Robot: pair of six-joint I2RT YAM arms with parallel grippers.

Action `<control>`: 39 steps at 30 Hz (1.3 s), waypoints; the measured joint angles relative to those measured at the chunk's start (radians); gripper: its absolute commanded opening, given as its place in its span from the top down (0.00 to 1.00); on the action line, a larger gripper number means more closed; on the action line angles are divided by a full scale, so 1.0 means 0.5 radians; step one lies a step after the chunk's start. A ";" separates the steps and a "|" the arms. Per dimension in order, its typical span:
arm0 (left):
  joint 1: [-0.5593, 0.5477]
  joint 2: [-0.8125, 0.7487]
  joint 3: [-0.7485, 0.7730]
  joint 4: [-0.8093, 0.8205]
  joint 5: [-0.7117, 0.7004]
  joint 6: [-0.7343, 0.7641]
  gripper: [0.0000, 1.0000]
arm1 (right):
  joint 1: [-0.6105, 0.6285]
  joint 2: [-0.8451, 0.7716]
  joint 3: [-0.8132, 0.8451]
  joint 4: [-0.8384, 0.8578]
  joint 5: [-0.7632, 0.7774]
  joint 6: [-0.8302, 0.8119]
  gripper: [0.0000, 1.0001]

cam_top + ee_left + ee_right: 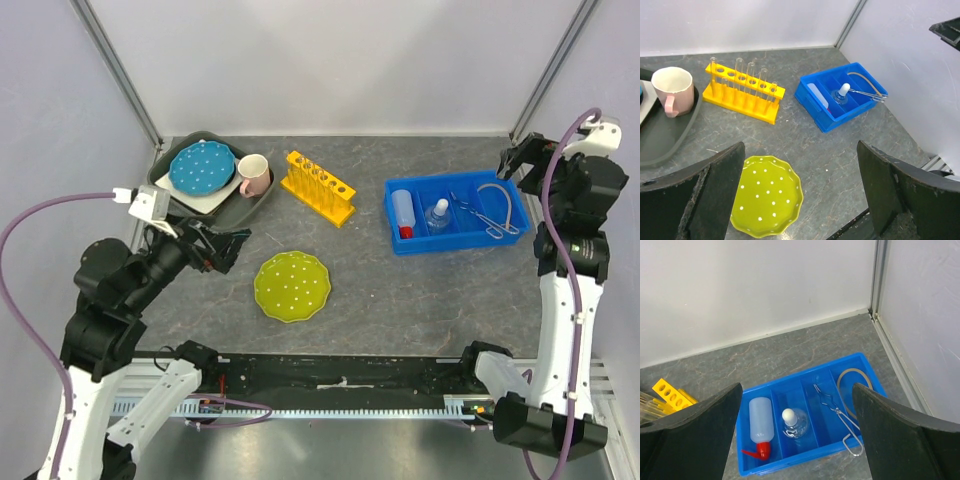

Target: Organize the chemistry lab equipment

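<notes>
Left tool (228,250): wide, holding nothing, hanging over the worktop (400,300) near the yellow-green plate (291,286). Right tool (522,160): wide, holding nothing, high above the far right corner of the blue bin (450,243).

Equipment as it lies:
- Yellow test-tube rack (318,188) stands mid-worktop, well apart from the bin. Several thin clear tubes (751,75) stand upright in its holes.
- Bin, from its left: squeeze bottle (760,426) lying down with its red cap toward the front wall, flask (792,422) upright in the next compartment, then the metal tongs (837,415). A pale curved loop (855,371) sits in the end compartment.

Judgement: sorting looks complete or nearly so. The step in hand is a check, not a grasp.

To do it well, I keep both tools wide and high and look before touching. The tongs' handle end lies close to the front wall; I cannot tell whether it rides on the rim. If it needs nudging, I come straight down with the right tool, clear of the flask. The rack is light and top-heavy, so I avoid sweeping the left tool past it.
</notes>
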 measured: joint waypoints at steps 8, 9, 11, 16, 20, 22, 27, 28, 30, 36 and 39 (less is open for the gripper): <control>0.000 -0.058 0.174 -0.208 -0.092 0.072 0.01 | 0.000 -0.140 -0.171 -0.002 0.090 0.002 0.02; 0.000 -0.066 0.179 -0.230 -0.098 0.076 0.01 | 0.000 -0.153 -0.195 -0.002 0.095 -0.005 0.02; 0.000 -0.080 0.181 -0.265 -0.109 0.080 0.01 | 0.000 -0.180 -0.236 -0.013 0.101 -0.014 0.02; 0.000 -0.121 0.181 -0.346 -0.111 0.082 0.01 | 0.000 -0.237 -0.267 -0.033 0.114 -0.058 0.02; 0.000 -0.163 0.177 -0.390 -0.111 0.084 0.01 | 0.000 -0.261 -0.272 -0.034 0.124 -0.085 0.02; 0.000 -0.186 0.172 -0.407 -0.112 0.085 0.01 | 0.000 -0.262 -0.272 -0.034 0.127 -0.094 0.02; 0.000 -0.241 0.163 -0.443 -0.114 0.085 0.01 | 0.000 -0.262 -0.272 -0.063 0.125 -0.096 0.02; 0.000 -0.253 0.159 -0.447 -0.114 0.085 0.01 | 0.000 -0.261 -0.273 -0.071 0.125 -0.096 0.02; 0.000 -0.281 0.146 -0.452 -0.117 0.085 0.01 | 0.000 -0.261 -0.273 -0.082 0.125 -0.095 0.02; 0.000 -0.352 0.085 -0.483 -0.130 0.085 0.01 | 0.000 -0.262 -0.272 -0.107 0.131 -0.095 0.02; 0.000 -0.362 0.063 -0.504 -0.133 0.085 0.01 | 0.000 -0.264 -0.272 -0.108 0.147 -0.095 0.02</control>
